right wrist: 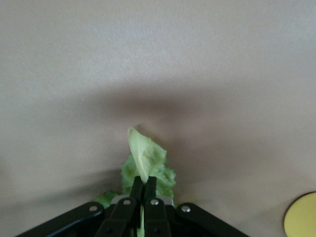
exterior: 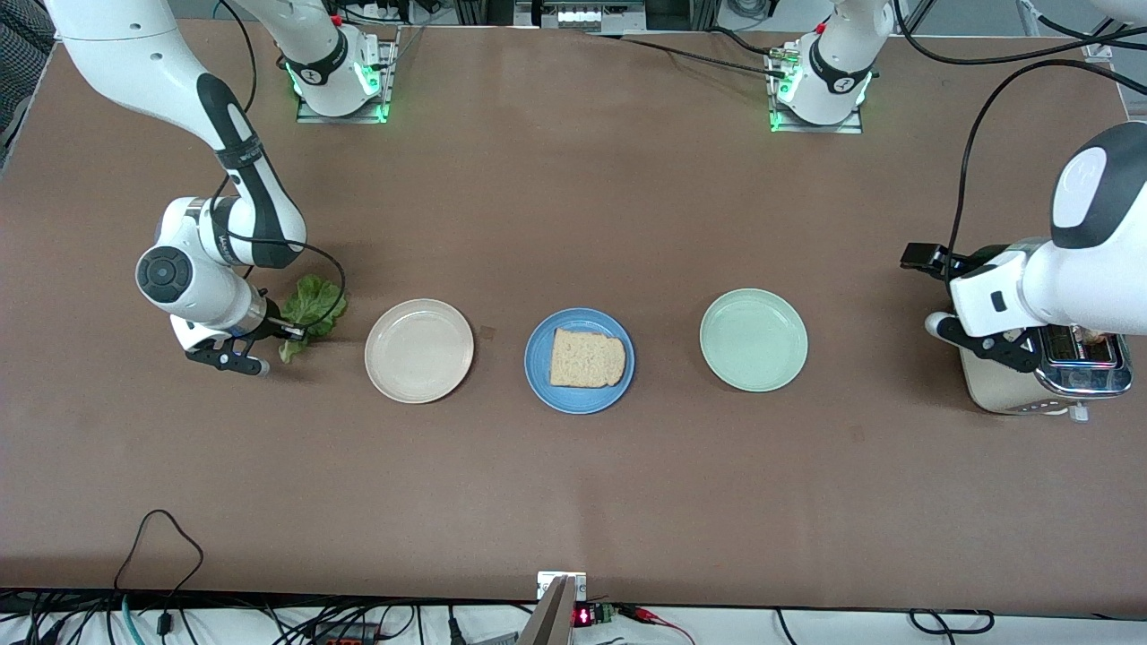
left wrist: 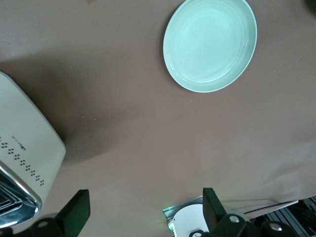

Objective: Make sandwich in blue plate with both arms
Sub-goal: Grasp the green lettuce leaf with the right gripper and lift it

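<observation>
While my right gripper [right wrist: 143,190] pinches the lettuce leaf [exterior: 311,309] tight by one thin edge, it could tear or slip before reaching the blue plate [exterior: 538,374], where one bread slice [exterior: 586,358] lies. My left gripper [left wrist: 143,210] waits wide open and empty over the toaster [exterior: 1030,394], toward the left arm's end from the blue plate.

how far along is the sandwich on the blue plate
Done: one bread slice lies on the blue plate. In hand: the right gripper is shut on the lettuce, beside the beige plate at the right arm's end of the table. The left gripper is open over the toaster. Left: lettuce onto the bread, then a second slice on top.
</observation>
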